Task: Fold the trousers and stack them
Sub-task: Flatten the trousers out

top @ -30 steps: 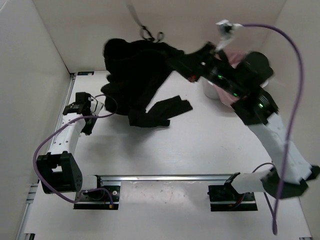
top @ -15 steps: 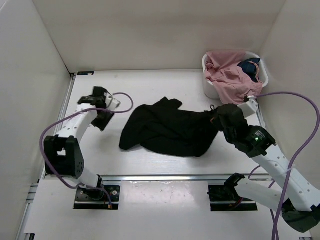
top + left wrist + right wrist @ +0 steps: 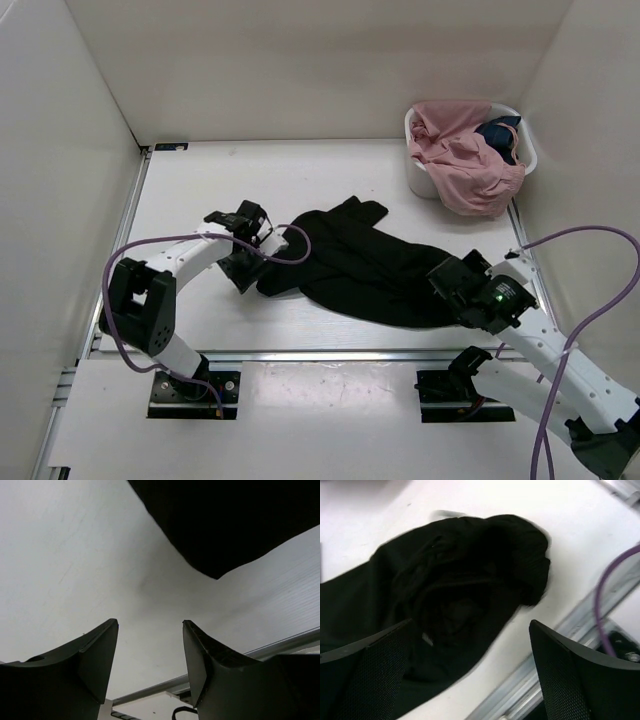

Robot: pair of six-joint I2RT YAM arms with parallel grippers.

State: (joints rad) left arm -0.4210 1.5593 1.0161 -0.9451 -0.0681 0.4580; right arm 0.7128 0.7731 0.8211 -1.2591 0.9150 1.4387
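Lying crumpled, trousers (image 3: pixel 370 265) under wide-spread right gripper (image 3: pixel 470 625), just beyond parted, empty left gripper (image 3: pixel 150 623).

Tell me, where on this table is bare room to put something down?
Bare: the far strip of the table between back wall and trousers, left of the basket; also the patch between basket and right gripper. Crowded: the near middle, trousers spread from left gripper to right gripper.

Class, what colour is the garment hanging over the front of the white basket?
The garment is plain pink, clearest in the top external view.
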